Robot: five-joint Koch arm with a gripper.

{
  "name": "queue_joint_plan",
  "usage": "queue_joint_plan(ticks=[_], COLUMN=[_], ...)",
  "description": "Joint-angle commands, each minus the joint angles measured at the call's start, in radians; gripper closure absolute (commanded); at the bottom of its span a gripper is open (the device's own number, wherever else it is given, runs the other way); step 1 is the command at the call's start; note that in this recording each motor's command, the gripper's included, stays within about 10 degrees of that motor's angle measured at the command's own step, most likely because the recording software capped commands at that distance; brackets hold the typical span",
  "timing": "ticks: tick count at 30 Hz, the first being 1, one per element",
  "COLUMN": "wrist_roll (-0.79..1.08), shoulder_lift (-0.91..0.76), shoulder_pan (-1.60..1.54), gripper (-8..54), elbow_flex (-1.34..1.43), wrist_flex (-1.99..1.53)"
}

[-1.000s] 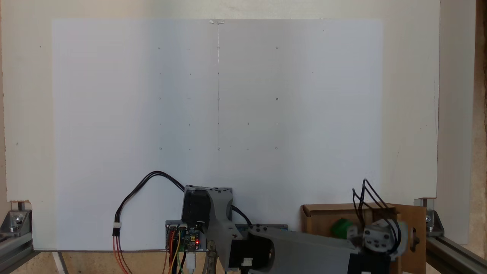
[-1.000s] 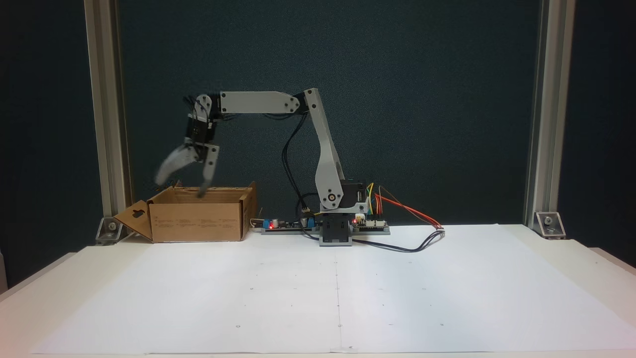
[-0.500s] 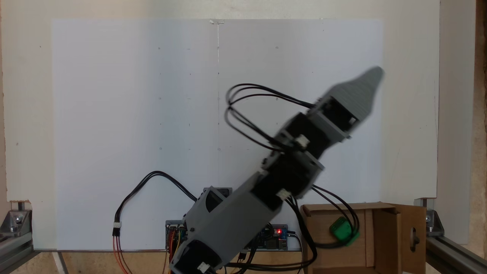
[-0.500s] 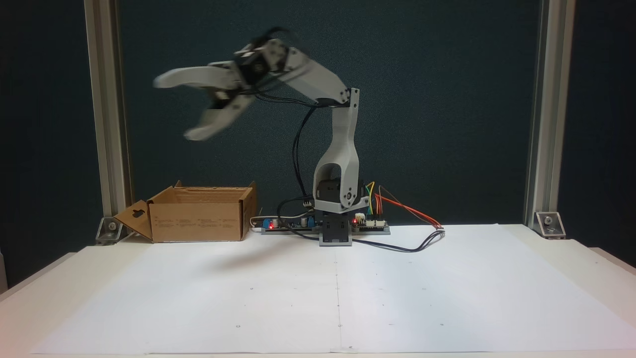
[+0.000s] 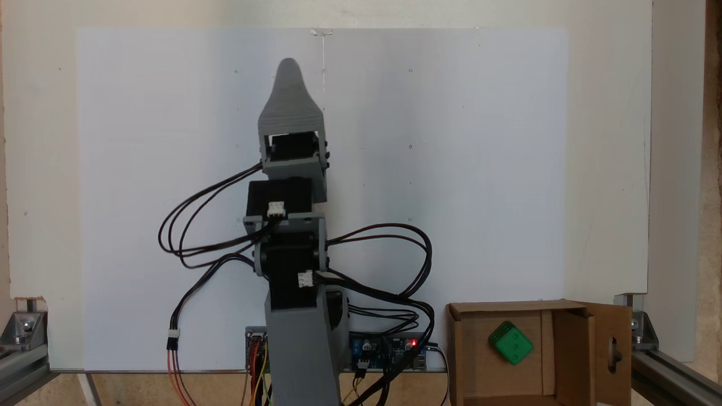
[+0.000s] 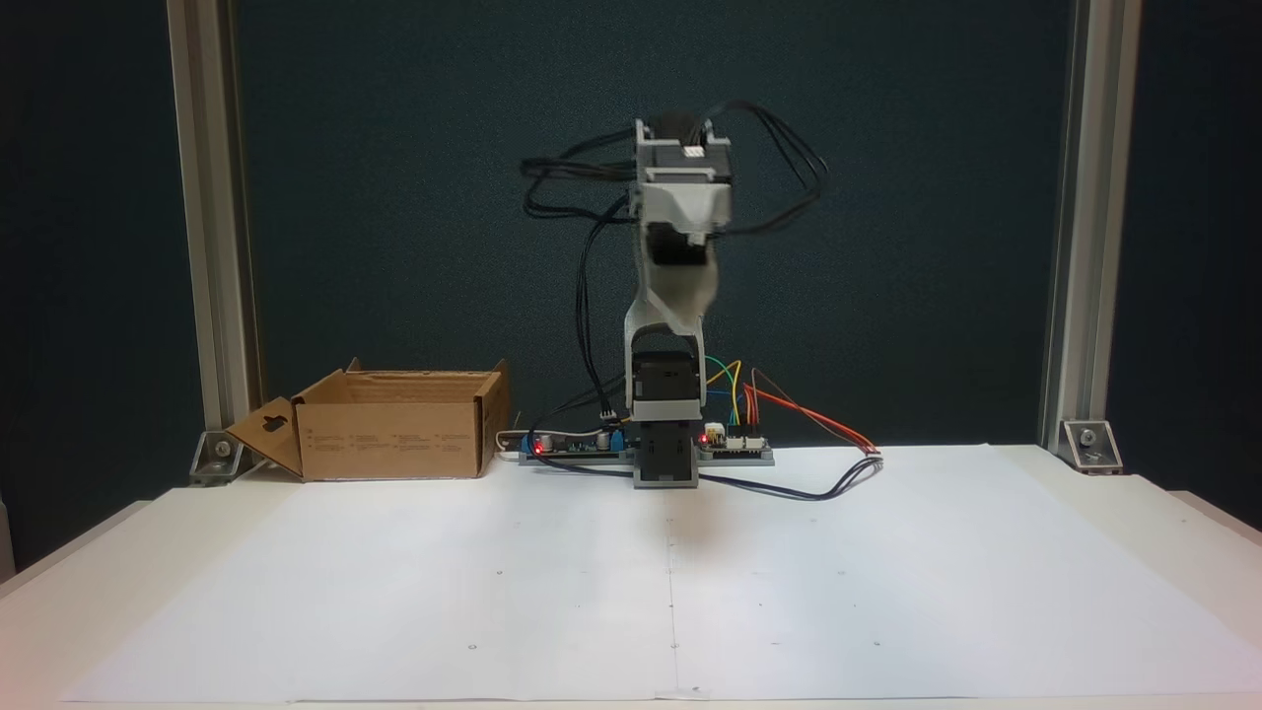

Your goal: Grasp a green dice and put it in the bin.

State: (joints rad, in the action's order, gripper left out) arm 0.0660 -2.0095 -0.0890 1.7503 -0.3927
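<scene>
Green dice (image 5: 510,343) lies tilted on the floor of the cardboard bin (image 5: 467,361), so I judge the drop done, and my gripper (image 5: 288,70) points out over the white paper sheet (image 5: 451,169), jaws stacked, spread unreadable.

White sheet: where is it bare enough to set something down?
The white sheet is bare on both sides of its centre seam, out to the table edges. It is crowded along the back: the bin holding the green dice, circuit boards, arm base and cables.
</scene>
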Motion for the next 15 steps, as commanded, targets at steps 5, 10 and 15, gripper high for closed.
queue_joint_plan(ticks=[5,10,15], wrist_roll=[-0.043,-0.043,-0.035], shoulder_lift=[-0.170,-0.341,-0.362], shoulder_pan=[-0.054,-0.034,-0.031], gripper=[1.1,1.1,0.1], elbow_flex=[0.224,0.439,0.561], wrist_flex=[0.308,0.517,0.721])
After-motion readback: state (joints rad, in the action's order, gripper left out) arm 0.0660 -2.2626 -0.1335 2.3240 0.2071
